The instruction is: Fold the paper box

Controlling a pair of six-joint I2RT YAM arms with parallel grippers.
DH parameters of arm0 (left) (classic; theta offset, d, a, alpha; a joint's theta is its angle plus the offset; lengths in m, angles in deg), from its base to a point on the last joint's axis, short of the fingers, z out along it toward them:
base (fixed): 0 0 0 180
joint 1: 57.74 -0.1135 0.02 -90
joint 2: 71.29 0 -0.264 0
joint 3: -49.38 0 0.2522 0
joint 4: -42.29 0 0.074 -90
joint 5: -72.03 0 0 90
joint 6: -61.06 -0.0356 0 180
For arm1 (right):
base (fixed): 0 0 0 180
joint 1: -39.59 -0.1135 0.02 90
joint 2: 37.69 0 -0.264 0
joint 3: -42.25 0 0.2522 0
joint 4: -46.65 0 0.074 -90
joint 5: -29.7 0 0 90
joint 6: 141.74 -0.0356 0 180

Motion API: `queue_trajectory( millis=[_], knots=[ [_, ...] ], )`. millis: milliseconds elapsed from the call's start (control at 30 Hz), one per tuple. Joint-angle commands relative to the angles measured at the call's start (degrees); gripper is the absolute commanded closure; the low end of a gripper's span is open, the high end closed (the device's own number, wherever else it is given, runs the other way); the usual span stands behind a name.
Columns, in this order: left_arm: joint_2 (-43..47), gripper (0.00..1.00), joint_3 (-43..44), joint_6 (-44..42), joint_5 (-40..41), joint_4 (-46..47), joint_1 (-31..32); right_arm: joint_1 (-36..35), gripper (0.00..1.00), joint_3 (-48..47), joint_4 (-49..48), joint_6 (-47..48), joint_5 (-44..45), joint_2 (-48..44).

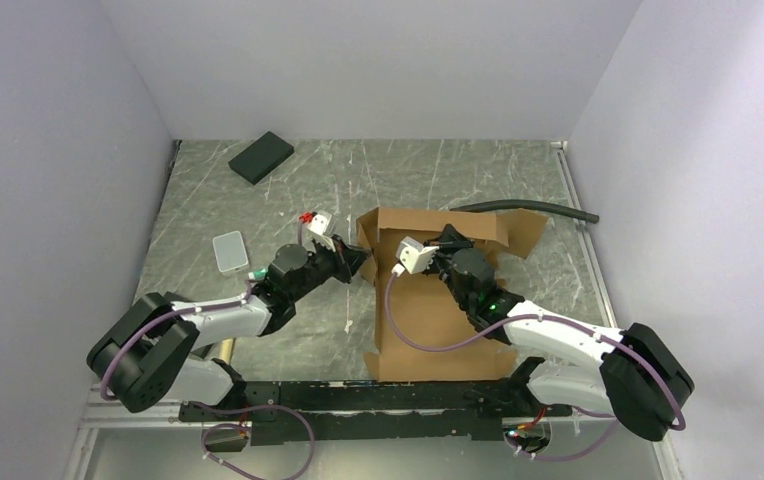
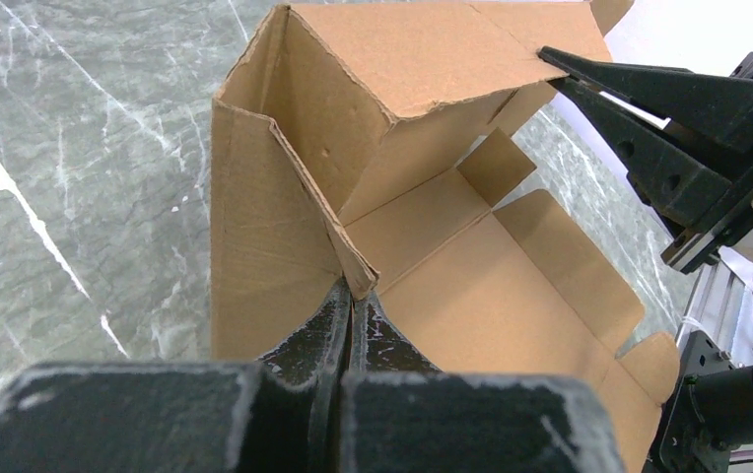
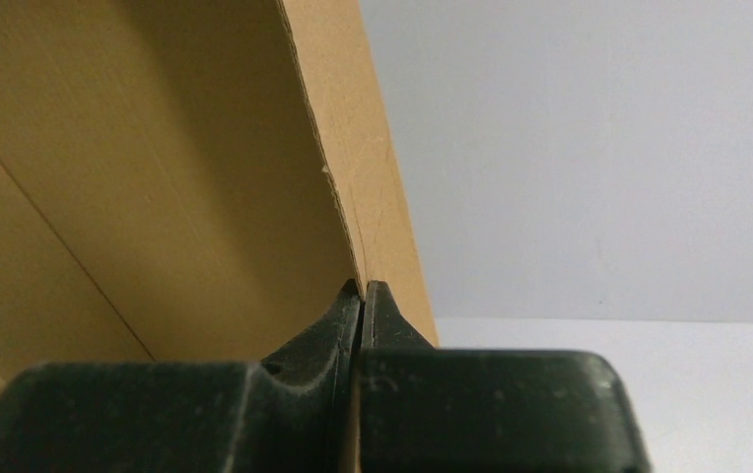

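Standing at the centre of the table: box, brown cardboard, part-folded. The base panel lies flat toward 6 o'clock and the walls are raised toward 12.

Left gripper: jaws closed tight, pinching the doubled side wall at the box's 9 o'clock corner, apparently to hold that wall upright.

Right gripper: jaws likewise closed, nipping the top edge of the rear wall near 12 o'clock, seemingly to steady it so the corner sets square.

Side flaps toward 3 o'clock lie flat, not yet raised.

Also present: black pad at 11 o'clock, well apart, and black hose at 2 o'clock, near the far flap.
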Motion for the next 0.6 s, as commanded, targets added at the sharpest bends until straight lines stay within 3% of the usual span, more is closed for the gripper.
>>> queue_trajectory(
  millis=[0, 567],
  knots=[
    [-3.08, 1.0, 3.93, 2.78, -2.32, 5.98, 0.26, -0.64, 1.0, -1.16, 7.35, -5.62, -4.59, 0.53],
    [-14.15, 1.0, 7.12, 6.17, 1.42, 18.41, 3.23, 1.06, 1.0, -4.53, 14.76, -11.71, -10.08, -1.2]
  ],
)
